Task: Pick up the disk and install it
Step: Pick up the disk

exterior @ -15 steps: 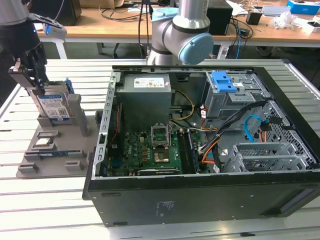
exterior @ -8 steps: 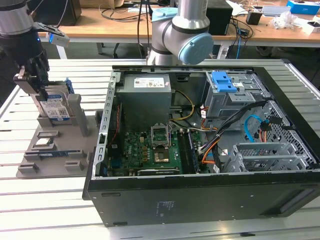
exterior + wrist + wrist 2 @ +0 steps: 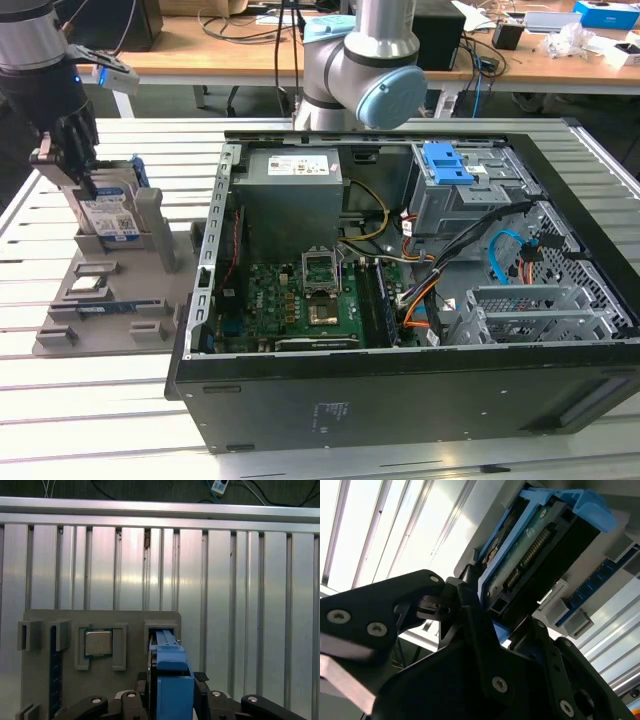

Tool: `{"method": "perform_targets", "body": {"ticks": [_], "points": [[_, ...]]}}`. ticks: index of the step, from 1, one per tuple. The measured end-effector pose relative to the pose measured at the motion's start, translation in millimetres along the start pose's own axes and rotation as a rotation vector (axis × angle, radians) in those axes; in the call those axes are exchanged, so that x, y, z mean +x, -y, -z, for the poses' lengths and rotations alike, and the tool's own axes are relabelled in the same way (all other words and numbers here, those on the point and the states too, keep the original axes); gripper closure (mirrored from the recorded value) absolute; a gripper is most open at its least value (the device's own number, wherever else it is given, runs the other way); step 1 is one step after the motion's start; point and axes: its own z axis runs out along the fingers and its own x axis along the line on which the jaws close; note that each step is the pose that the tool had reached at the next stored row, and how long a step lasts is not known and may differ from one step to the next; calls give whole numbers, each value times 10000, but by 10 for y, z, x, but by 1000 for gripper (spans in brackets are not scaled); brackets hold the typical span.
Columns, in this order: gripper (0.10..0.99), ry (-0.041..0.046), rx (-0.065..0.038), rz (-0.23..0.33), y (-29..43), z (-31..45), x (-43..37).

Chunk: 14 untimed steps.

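Exterior view's left: black hand [image 3: 85, 180] pinches flat silver-metal disk in blue plastic rails [image 3: 110, 215], which stands on edge in grey plastic holder [image 3: 130, 285] on slatted metal counter [image 3: 100, 420].

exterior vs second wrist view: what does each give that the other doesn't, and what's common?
Exterior, not second wrist: the open case, motherboard, power supply, drive bay with a blue bracket on top, and the labelled face of the disk.
Second wrist, not exterior: the connector along the disk's end.
Both: the gripper at the disk's top, the disk standing upright in the grey holder, and the slatted table.
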Motion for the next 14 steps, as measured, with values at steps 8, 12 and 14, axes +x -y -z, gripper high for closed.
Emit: {"method": "perform_targets", "body": {"ticks": [8,12,14], "points": [[722,0,0,1,5,-1,0],[722,-2,-1,2,9,5,0],[722,-1,0,3,7,77,-6]]}}
